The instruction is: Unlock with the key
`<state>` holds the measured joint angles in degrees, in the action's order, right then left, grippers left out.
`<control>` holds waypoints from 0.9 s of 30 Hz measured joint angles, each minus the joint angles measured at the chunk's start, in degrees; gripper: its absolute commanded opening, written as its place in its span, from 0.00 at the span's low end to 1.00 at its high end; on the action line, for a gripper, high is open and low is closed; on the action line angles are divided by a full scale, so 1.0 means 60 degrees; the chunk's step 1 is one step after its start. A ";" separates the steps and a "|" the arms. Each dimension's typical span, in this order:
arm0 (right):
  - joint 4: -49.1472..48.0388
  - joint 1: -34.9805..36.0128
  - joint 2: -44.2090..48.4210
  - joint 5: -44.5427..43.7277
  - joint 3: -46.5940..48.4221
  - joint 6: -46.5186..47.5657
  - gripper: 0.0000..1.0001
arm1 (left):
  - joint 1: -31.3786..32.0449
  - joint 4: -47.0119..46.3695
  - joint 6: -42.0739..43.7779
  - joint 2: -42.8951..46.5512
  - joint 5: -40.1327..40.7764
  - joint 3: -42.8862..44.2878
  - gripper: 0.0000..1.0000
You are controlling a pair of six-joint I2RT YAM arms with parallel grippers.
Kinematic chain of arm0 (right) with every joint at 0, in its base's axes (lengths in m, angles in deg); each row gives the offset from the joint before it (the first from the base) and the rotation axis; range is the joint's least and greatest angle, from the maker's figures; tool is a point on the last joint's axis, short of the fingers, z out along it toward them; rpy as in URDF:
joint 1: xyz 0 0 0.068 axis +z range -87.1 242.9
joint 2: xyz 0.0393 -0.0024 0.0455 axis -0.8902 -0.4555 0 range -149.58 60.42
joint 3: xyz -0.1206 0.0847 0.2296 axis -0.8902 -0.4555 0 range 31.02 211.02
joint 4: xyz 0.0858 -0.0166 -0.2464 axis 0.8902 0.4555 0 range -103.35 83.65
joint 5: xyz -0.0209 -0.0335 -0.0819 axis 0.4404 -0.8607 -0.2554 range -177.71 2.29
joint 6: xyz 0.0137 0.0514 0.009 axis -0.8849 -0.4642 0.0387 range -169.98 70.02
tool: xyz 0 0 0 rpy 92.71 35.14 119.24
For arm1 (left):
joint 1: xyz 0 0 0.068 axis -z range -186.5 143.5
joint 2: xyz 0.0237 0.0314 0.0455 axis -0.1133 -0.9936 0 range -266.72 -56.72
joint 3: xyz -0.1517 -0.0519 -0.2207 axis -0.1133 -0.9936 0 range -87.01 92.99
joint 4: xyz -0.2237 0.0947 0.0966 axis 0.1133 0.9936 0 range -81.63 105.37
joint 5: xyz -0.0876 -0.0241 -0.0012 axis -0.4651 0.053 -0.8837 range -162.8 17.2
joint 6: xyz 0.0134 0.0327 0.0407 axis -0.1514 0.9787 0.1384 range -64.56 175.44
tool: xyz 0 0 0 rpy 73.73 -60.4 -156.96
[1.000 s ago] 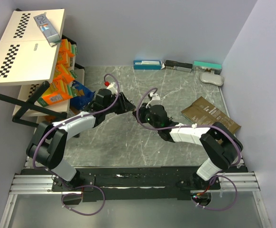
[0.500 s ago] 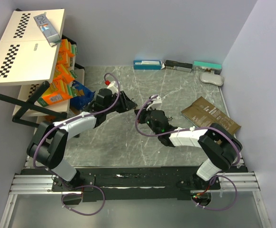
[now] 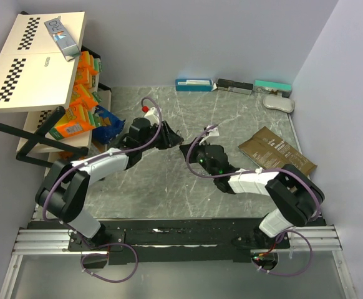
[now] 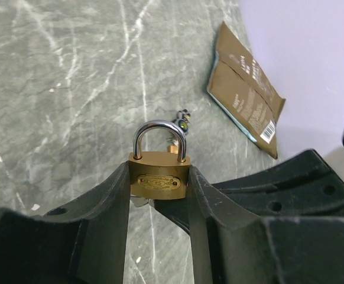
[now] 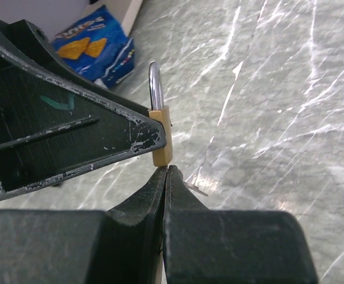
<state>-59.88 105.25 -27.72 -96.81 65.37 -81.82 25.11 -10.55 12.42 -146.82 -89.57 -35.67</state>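
A brass padlock (image 4: 159, 180) with a steel shackle, shut, is clamped upright between the fingers of my left gripper (image 4: 159, 168). In the right wrist view the padlock (image 5: 162, 145) sits just above my right gripper (image 5: 166, 169), whose jaws are pressed together right under the lock's bottom face. A thin silver key (image 5: 193, 188) sticks out beside the tips; it also shows under the lock in the left wrist view (image 4: 138, 202). A small key ring (image 4: 181, 120) shows behind the shackle. In the top view the left gripper (image 3: 170, 136) and right gripper (image 3: 186, 149) meet mid-table.
A brown packet (image 3: 275, 151) lies on the marble table at the right. A blue snack bag (image 5: 98, 50) and a shelf rack of orange packs (image 3: 78, 106) stand at the left. Flat boxes (image 3: 231, 86) line the back wall.
The right wrist has rolled and shifted a little to the right while staying under the padlock. The left gripper has edged right with the padlock still in it.
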 measured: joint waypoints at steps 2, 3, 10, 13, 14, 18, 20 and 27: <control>-0.0029 -0.0076 0.0186 0.0197 -0.0131 -0.0160 0.00 | 0.0040 -0.0018 0.0084 0.0084 -0.0102 -0.0004 0.01; -0.0036 -0.0142 0.0324 0.0342 -0.0215 -0.0280 0.00 | 0.0051 -0.0036 0.0106 0.0135 -0.0189 -0.0011 0.01; -0.0463 -0.0616 0.0943 0.1271 -0.0696 -0.1020 0.00 | 0.0109 -0.0426 0.0302 0.0404 -0.0710 -0.0062 0.01; -0.0525 -0.0739 0.1188 0.1530 -0.0816 -0.1162 0.00 | 0.0117 -0.0590 0.0321 0.0484 -0.0954 -0.0062 0.01; -0.0543 -0.0805 0.1264 0.1654 -0.0845 -0.1224 0.00 | 0.0117 -0.0645 0.0328 0.0506 -0.1013 -0.0062 0.01; -0.0674 -0.1020 0.1443 0.2073 -0.0973 -0.1453 0.00 | 0.0146 -0.0841 0.0415 0.0550 -0.1253 -0.0062 0.01; -0.0670 -0.1093 0.1486 0.2226 -0.0987 -0.1523 0.00 | 0.0164 -0.0896 0.0521 0.0550 -0.1297 -0.0062 0.01; -0.0776 -0.1377 0.1596 0.2801 -0.1122 -0.1825 0.00 | 0.0288 -0.0998 0.0831 0.0572 -0.1381 -0.0062 0.01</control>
<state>-64.53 96.99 -18.14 -80.00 58.64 -92.77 26.84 -16.54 17.40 -143.39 -97.86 -36.05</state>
